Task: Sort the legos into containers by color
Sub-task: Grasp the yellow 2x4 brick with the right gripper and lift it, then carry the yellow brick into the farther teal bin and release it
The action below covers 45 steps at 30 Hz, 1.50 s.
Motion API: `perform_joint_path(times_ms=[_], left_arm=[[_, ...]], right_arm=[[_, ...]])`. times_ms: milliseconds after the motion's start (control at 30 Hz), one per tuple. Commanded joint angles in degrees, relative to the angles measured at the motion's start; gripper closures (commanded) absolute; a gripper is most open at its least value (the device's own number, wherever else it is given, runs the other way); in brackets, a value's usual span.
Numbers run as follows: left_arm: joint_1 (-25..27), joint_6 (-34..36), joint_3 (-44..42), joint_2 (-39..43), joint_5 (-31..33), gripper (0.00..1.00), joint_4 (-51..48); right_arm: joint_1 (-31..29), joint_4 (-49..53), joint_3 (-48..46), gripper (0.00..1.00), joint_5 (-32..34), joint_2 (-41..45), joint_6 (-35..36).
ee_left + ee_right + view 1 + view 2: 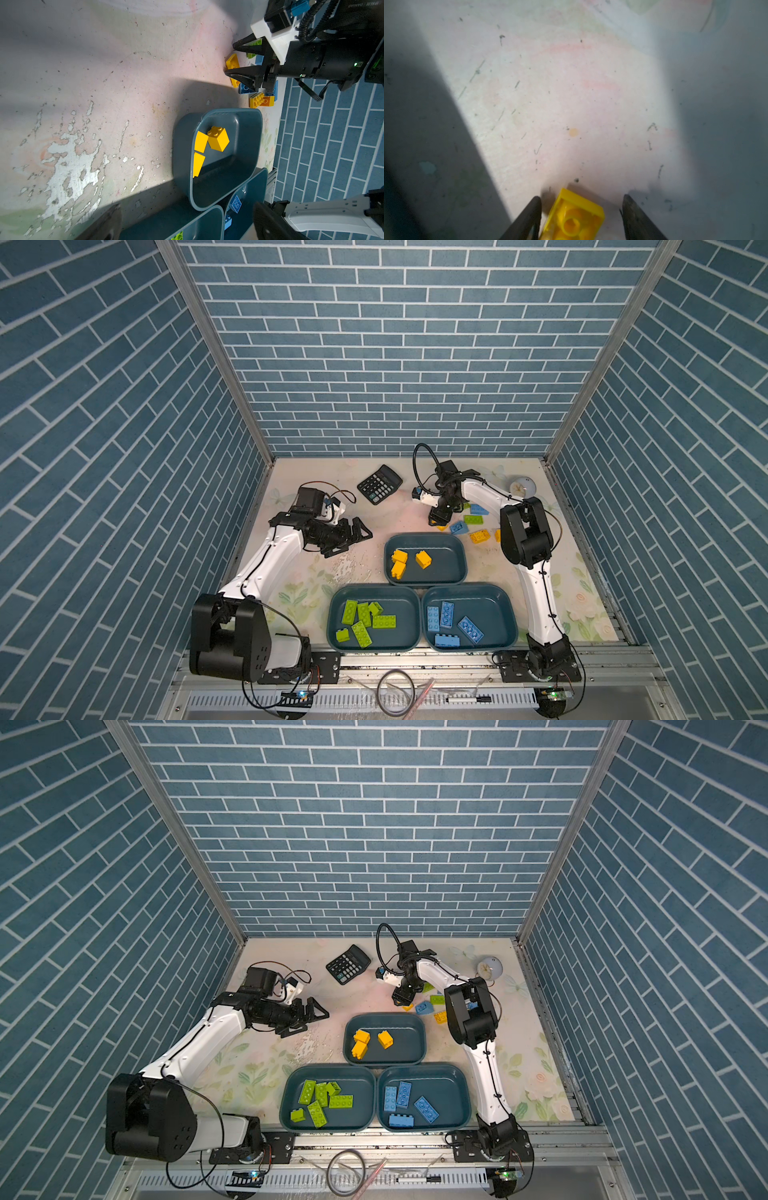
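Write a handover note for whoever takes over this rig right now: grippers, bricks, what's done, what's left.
Left gripper: open, empty, over the table left of the trays.
Right gripper: jaws open, straddling an upturned yellow brick on the table, not clamped.
Done: three yellow bricks in the far tray, six green bricks in the near left tray, four blue bricks in the near right tray.
Left: the straddled brick plus the loose mixed bricks at the table's far right.
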<state>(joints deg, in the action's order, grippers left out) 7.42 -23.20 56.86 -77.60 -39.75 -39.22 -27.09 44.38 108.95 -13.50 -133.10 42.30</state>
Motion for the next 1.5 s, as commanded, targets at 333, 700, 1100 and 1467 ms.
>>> perform_joint_path(times_ms=[333,700,1100,1467], left_arm=[[-0.77,1.53,1.2,-2.15,0.15,0.0,-0.97],[-0.74,2.03,3.25,-2.91,0.06,0.0,-2.33],[-0.74,3.65,5.51,-4.07,-0.37,0.0,-3.82],[-0.77,2.89,5.92,-2.59,-1.82,0.0,-2.64]], right_arm=[[1.16,4.79,-0.68,0.35,-0.39,1.84,-7.35],[1.33,4.75,-4.83,0.45,1.71,3.8,-13.09],[2.11,3.92,-7.57,0.75,-1.88,5.7,-18.23],[1.71,0.93,-10.68,0.77,-8.57,19.04,-15.93]])
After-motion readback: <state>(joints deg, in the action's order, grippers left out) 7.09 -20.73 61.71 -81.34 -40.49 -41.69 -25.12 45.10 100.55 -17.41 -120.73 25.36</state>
